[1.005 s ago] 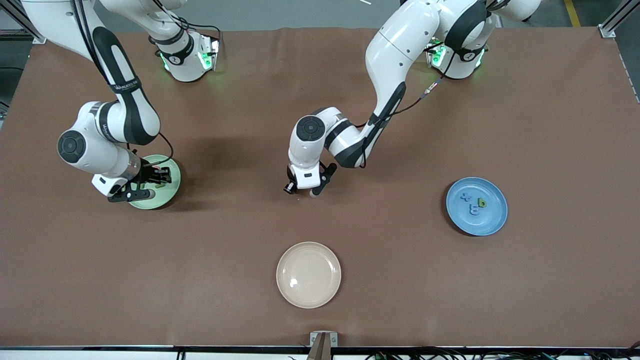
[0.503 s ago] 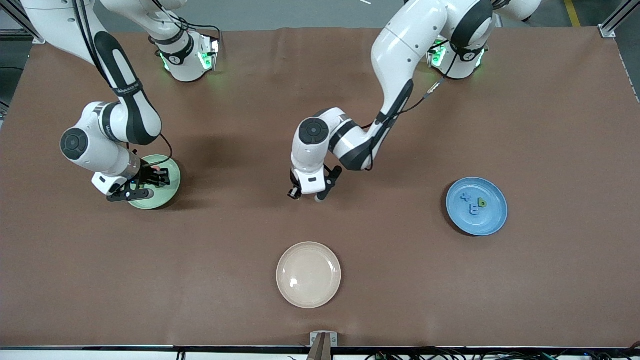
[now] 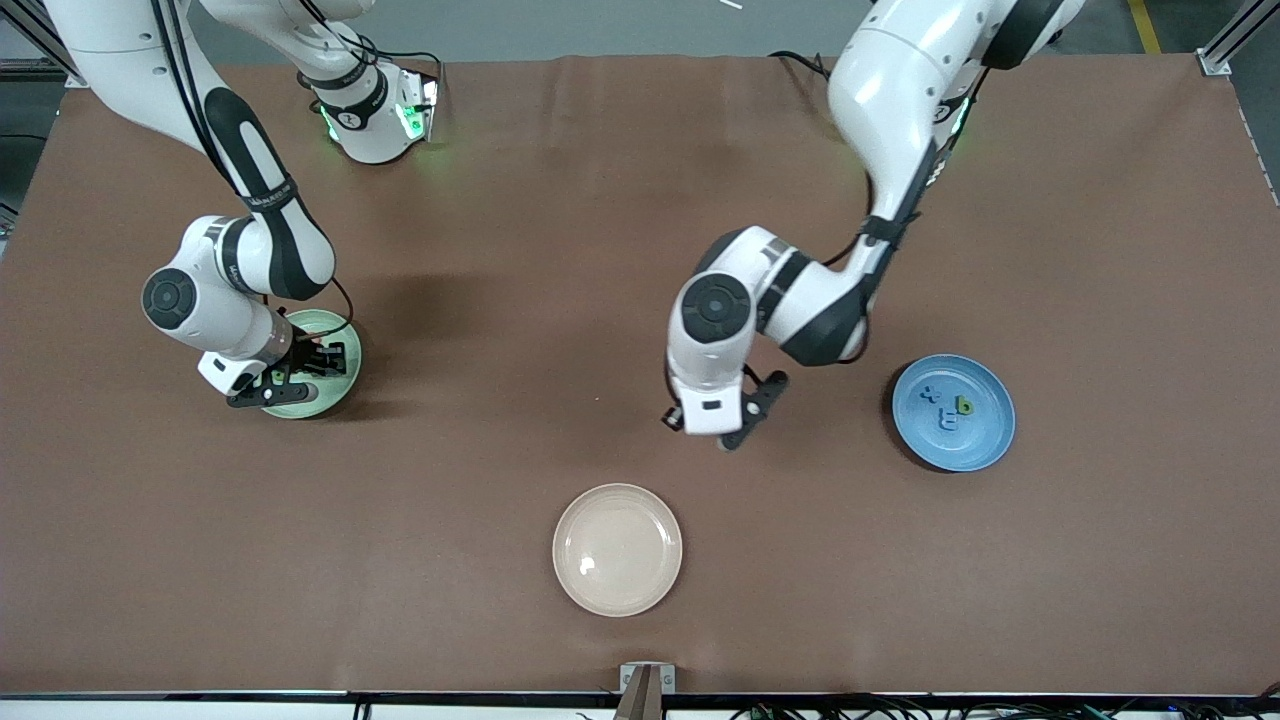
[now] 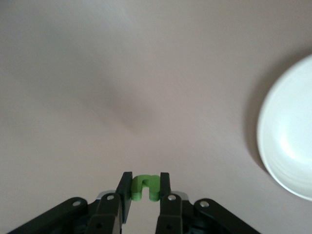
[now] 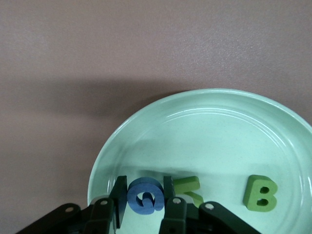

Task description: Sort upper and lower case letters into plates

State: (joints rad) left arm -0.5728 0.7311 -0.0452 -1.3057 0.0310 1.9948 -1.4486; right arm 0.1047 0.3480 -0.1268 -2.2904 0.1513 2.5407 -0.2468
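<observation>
The right gripper (image 5: 145, 201), pinching a blue letter (image 5: 144, 196) over the mint plate (image 5: 214, 126), could drop it on the green letter (image 5: 187, 187) lying there, while the left gripper (image 4: 145, 187), pinching a small green letter (image 4: 145, 186) over bare table (image 3: 500, 300) between the mint plate and the blue plate (image 3: 985, 445), might lose it early.

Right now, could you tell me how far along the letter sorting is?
Well along. The blue plate already holds three letters; the mint plate holds a green B and another green letter. In hand: the right end effector grips a blue letter over the mint plate, and the left end effector carries a green letter over the table. Both still need dropping.
</observation>
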